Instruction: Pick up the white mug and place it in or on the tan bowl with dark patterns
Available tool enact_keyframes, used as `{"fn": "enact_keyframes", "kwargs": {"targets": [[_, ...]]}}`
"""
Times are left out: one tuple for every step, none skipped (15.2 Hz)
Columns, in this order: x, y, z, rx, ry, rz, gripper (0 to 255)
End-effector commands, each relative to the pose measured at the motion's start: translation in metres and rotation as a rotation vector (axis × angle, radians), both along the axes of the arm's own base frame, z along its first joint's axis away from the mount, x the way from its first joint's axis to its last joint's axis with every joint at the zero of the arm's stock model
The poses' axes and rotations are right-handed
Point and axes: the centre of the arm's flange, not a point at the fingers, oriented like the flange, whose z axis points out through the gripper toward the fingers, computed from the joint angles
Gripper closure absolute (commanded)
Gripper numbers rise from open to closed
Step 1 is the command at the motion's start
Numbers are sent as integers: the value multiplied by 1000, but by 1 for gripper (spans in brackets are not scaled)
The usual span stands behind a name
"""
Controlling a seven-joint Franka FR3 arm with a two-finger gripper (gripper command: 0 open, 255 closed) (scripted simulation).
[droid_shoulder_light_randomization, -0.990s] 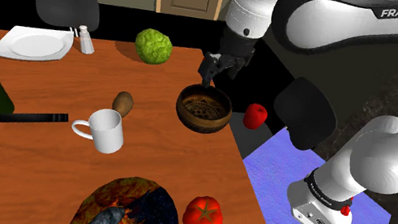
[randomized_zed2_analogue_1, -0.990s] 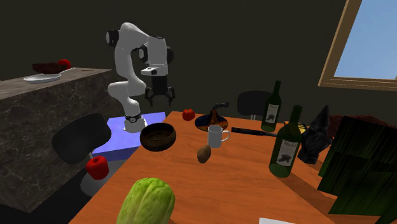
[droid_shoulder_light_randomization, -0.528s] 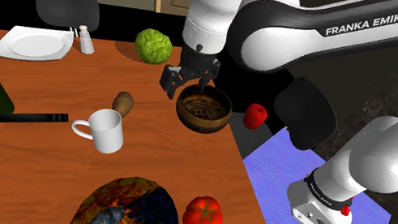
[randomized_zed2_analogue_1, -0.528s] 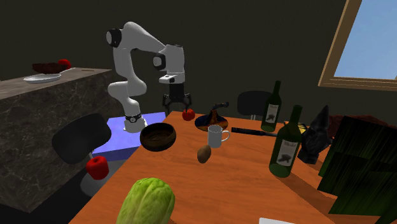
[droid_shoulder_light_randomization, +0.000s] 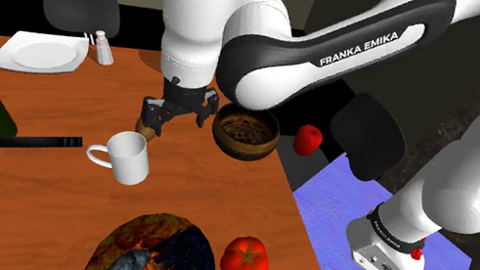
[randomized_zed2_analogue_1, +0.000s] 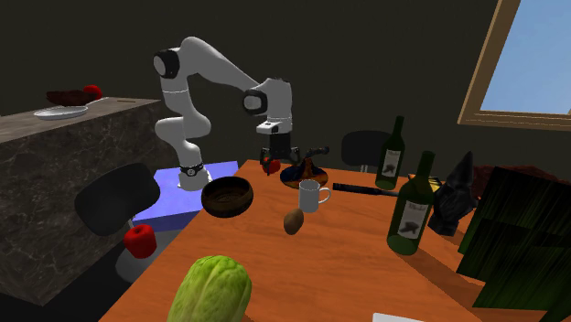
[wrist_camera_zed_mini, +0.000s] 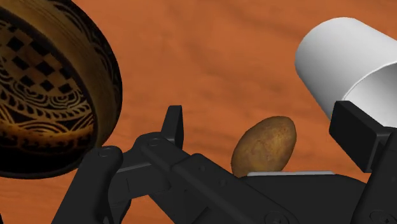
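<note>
On the table (droid_shoulder_light_randomization: 21, 193), the white mug (droid_shoulder_light_randomization: 130, 158) stands upright and untouched. Just beyond the mug the gripper (droid_shoulder_light_randomization: 174, 119) hangs, fingers apart and empty, above the potato (wrist_camera_zed_mini: 264, 145). It has swung there from over the tan patterned bowl (droid_shoulder_light_randomization: 245, 132), which sits farther beyond the mug. I judge the approach almost done, with descent and grasp left. Farther off, the arm (droid_shoulder_light_randomization: 270, 55) arches from its stand (droid_shoulder_light_randomization: 319, 216), wrist pointing down.
</note>
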Motion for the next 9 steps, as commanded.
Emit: {"fn": "enact_keyframes", "kwargs": {"targets": [[8, 22, -10, 6, -4, -19, 0], [14, 33, -15, 9, -5, -27, 0], [19, 44, -20, 11, -7, -35, 0], [24, 54, -25, 14, -8, -42, 0], [30, 65, -30, 17, -10, -50, 0], [30, 65, -30, 17, -10, -51, 0], [31, 65, -35, 17, -10, -51, 0], [32, 65, -40, 17, -10, -51, 0], [33, 65, -46, 17, -10, -51, 0]]}}
